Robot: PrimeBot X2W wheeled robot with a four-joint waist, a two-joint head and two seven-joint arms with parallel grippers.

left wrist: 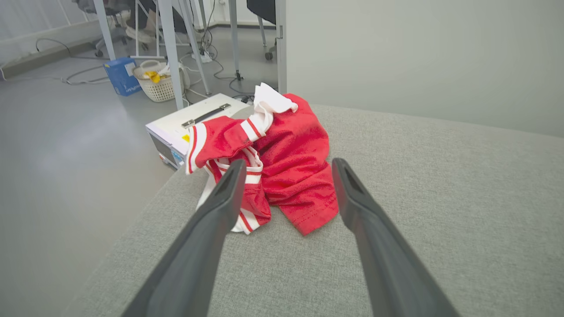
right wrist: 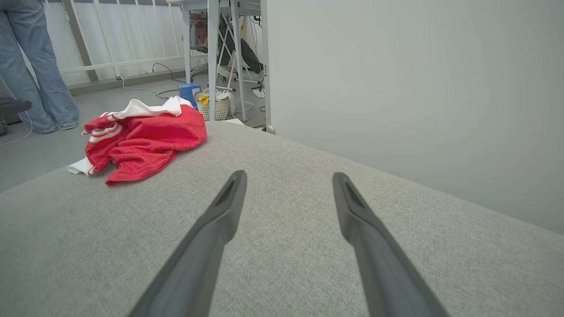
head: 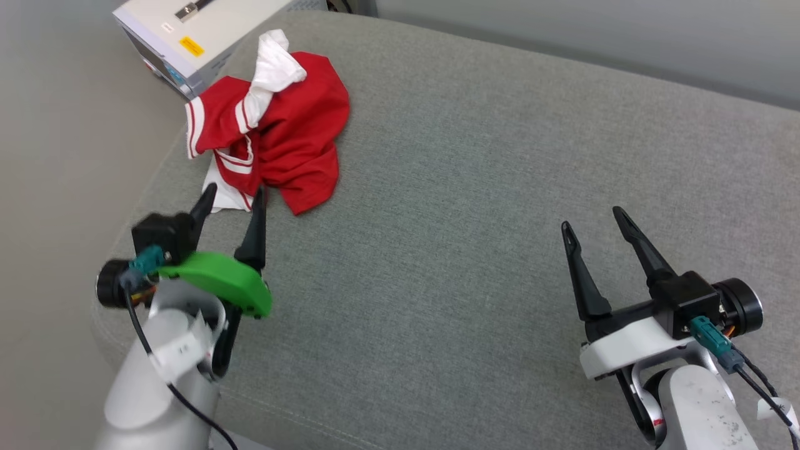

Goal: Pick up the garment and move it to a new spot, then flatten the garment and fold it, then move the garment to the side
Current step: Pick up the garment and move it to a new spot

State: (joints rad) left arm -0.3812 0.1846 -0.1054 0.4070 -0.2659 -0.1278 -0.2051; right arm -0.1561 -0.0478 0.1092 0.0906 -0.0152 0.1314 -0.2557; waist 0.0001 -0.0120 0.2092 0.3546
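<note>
garment (head: 294, 131) crumpled on grey cushion (head: 469, 219)
left tool (head: 235, 189) spread, empty, just beside garment; right tool (head: 591, 217) spread, empty, well apart from it

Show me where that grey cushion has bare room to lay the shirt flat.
The whole middle of the cushion is bare, from the shirt across to the right gripper, and past it too. Crowded only at the far left corner: the crumpled shirt, the left gripper at its near edge, a white box beyond.

garment (head: 306, 125): white edge partly hidden behind my left tool (head: 235, 189).
person (right wrist: 26, 66): beyond my right tool (right wrist: 288, 176), cut off above legs.
</note>
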